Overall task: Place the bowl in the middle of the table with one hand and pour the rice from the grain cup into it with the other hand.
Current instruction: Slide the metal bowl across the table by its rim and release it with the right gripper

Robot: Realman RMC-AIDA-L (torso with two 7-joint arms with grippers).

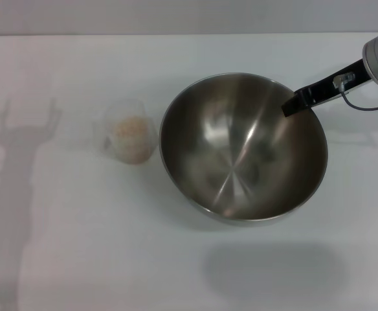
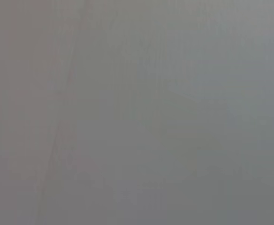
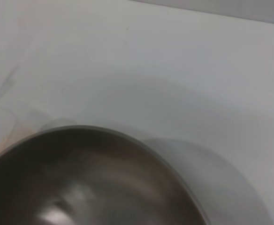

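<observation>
A large, round, shiny stainless-steel bowl [image 1: 243, 148] is seen near the middle of the plain white, matte table [image 1: 79, 246], slightly toward the right. It appears tilted, with its reflective inside turned toward the head camera, and no grains are visible in it. Its far right rim is overlapped by a dark finger. Just beside its left rim, a small, clear, slightly frosted plastic grain cup [image 1: 129, 138] is set upright on the table. The cup is filled with pale beige-white rice [image 1: 131, 129], which forms a fine granular mass.
</observation>
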